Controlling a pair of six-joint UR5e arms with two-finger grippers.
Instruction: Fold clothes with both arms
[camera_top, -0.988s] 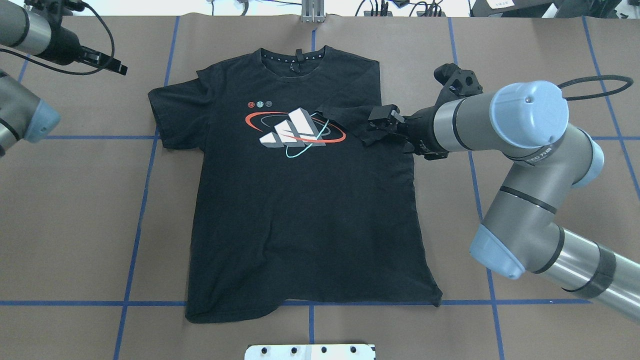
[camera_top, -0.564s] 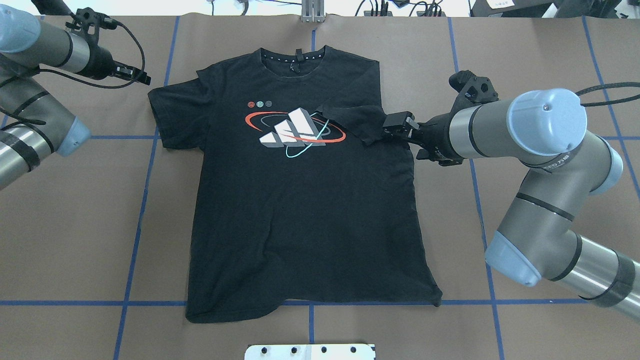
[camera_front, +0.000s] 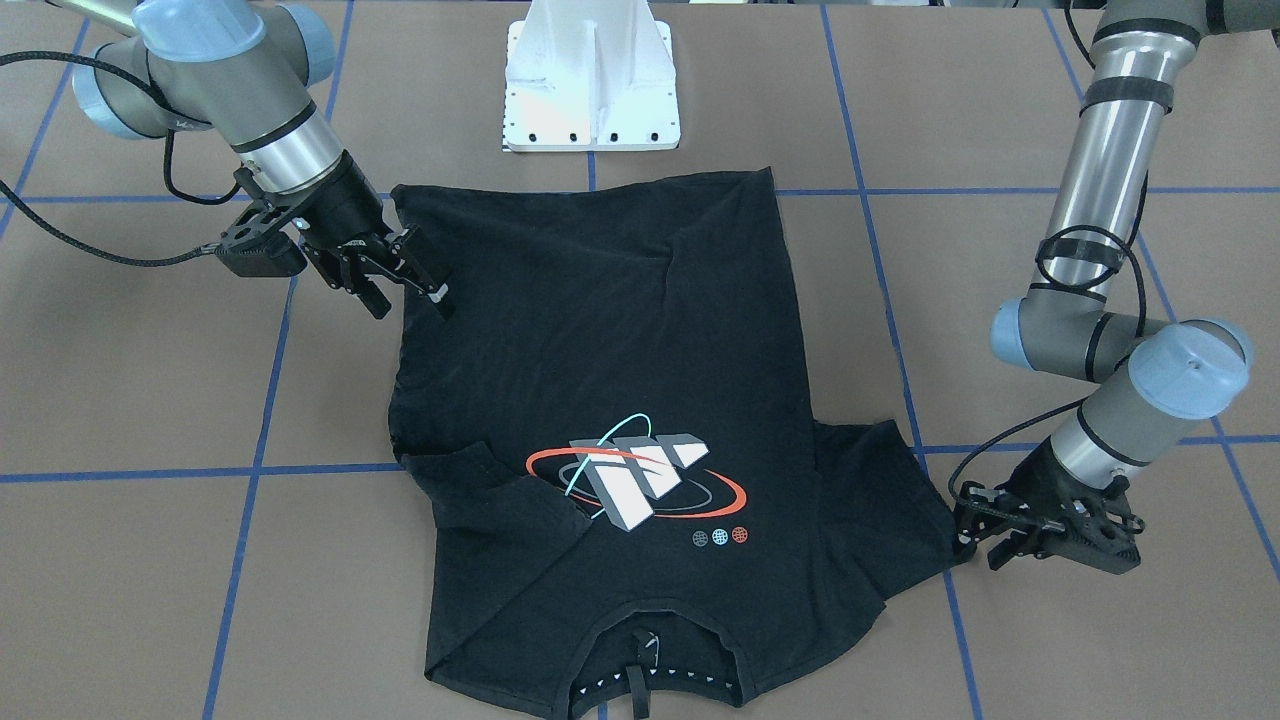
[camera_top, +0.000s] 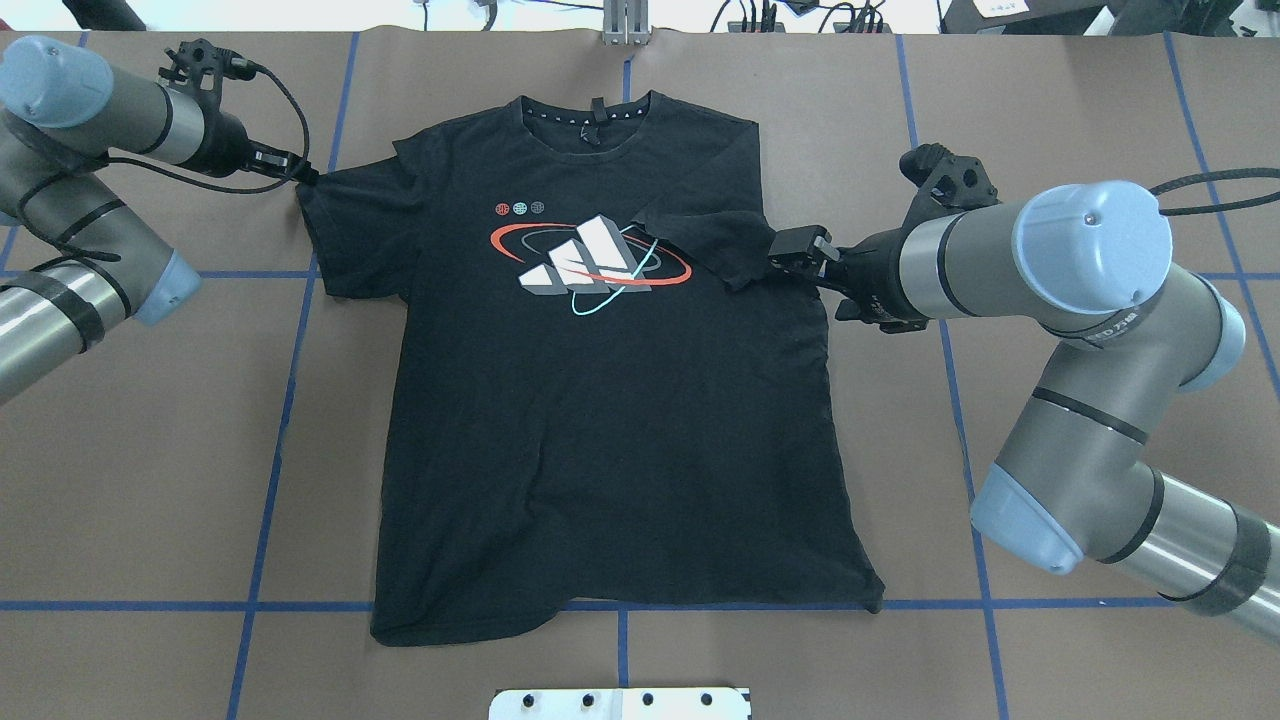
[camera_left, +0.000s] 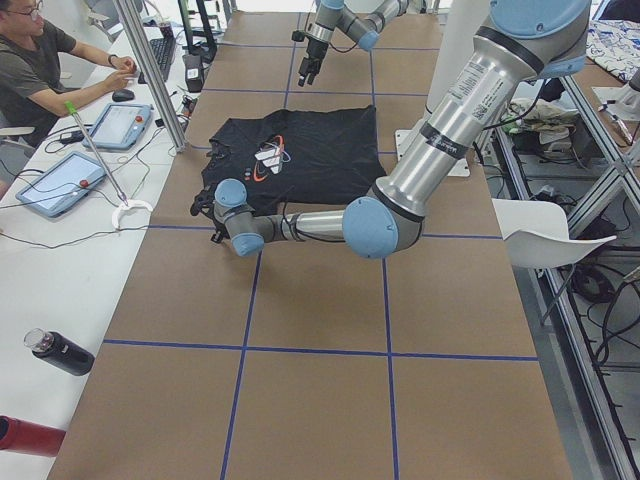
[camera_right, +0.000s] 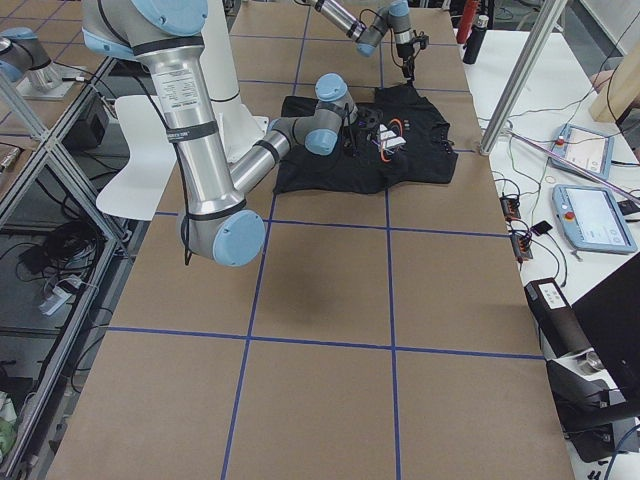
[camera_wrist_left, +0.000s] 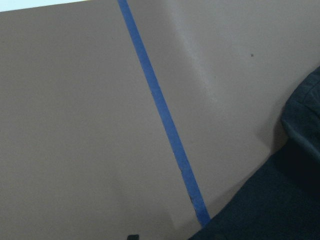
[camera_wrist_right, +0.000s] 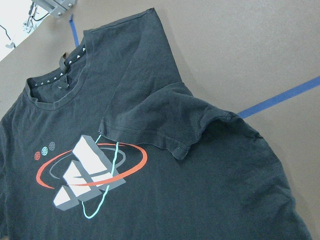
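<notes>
Watching this, my worry sits at the sleeve on the robot's-left side of the grey-white block graphic (camera_top: 590, 262) with its red and cyan rings. The black short-sleeved cotton T-shirt (camera_top: 600, 430) lies face up on the brown paper-covered worktop (camera_top: 1050, 100). The left claw (camera_front: 968, 528) is down at the very tip of that spread sleeve (camera_top: 345, 230), well out from the graphic. I cannot tell whether its jaws have closed on the cuff or merely flank it. If it nips only a sliver of cuff, the cloth could slip free partway over. If it bites too low it may catch the paper, and a sideways tug would drag the whole shirt crooked. On the graphic's other side, the opposite sleeve (camera_top: 700, 240) is folded in, its cuff lapping the rings. The right claw (camera_front: 412, 302) hangs just beyond that fold with jaws parted and nothing in them; a careless pass could snag the fold and flip it open. Down from the graphic, the rumpled bottom hem (camera_top: 480, 625) would likely make later folds uneven.
</notes>
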